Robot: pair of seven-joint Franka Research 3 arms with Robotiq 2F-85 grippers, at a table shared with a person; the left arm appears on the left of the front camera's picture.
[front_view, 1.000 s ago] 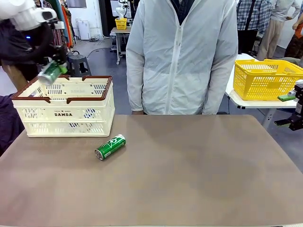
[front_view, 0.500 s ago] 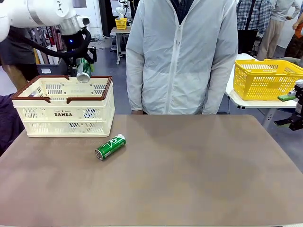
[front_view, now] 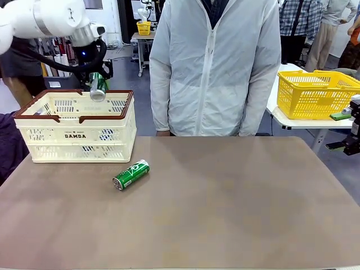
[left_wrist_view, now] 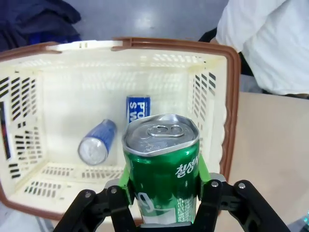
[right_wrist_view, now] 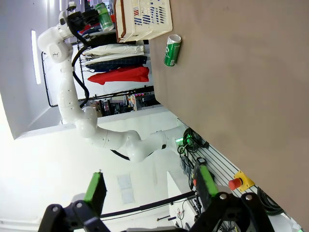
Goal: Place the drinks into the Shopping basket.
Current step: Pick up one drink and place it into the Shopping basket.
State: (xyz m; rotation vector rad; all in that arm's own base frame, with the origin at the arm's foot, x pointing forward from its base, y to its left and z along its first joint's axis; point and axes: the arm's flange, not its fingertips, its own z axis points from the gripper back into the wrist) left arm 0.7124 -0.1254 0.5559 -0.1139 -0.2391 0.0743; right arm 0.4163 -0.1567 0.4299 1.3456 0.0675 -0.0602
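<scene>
Brown table [front_view: 225,214], Shopping basket [front_view: 79,135] far left, green can [front_view: 130,174] lying beside it

The cream basket [front_view: 79,132] carries the word "DAMDA" in dark capitals on the side facing the front camera, with a line of smaller print above it that is too small to read.

In the left wrist view, the green can [left_wrist_view: 162,171] bears white Korean lettering running down its side, reading "칠성"; the rest is cut off.

The blue can [left_wrist_view: 138,109] lying inside the basket shows white letters "PO" and part of another line; the full word cannot be read.
</scene>
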